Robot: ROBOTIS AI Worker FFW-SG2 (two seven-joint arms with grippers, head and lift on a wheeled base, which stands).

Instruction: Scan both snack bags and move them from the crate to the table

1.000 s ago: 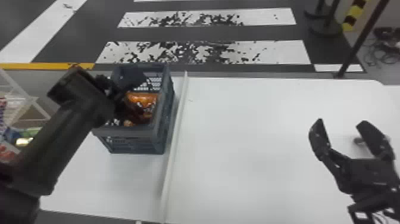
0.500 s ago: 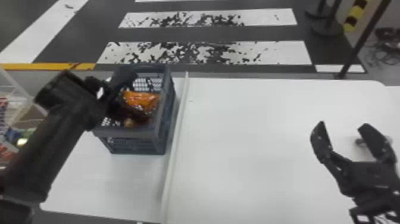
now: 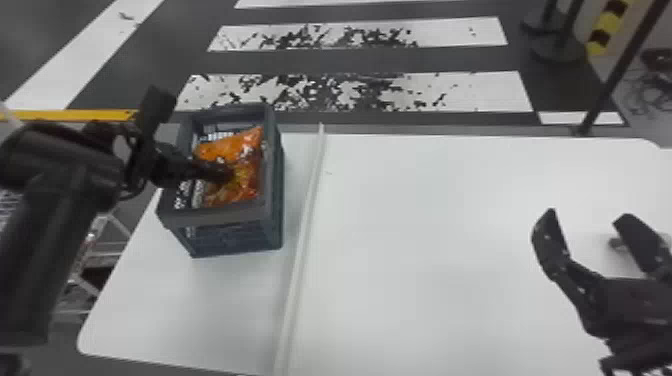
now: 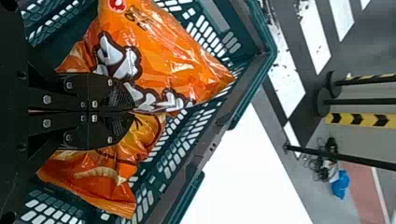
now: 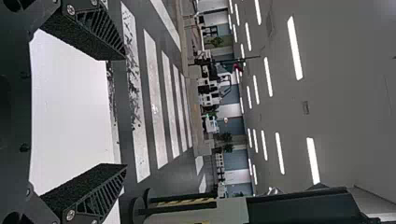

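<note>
Left gripper (image 3: 231, 175) reaches over the crate's left rim, its fingers pressed together on a fold of the orange snack bag (image 3: 237, 145); the bag lies within the crate (image 3: 220, 217), bunched where pinched; cannot tell if the orange film there belongs to one bag or two. Crate stands by the far left corner of the white table (image 3: 425, 250); a pale raised strip (image 3: 300, 240) runs beside it, from far edge to near edge. Right gripper (image 3: 586, 218) is at the table's right part, fingers spread wide. Beyond the far edge: dark floor with worn white stripes (image 3: 475, 90); a slanting dark post (image 3: 615, 65). Left wrist view gives the bag's printed face, one corner by the crate's wall; also a blue object (image 4: 341, 184) on the floor beside cables; right wrist view gives ceiling lights (image 5: 295, 46) and distant plants (image 5: 226, 137).
</note>
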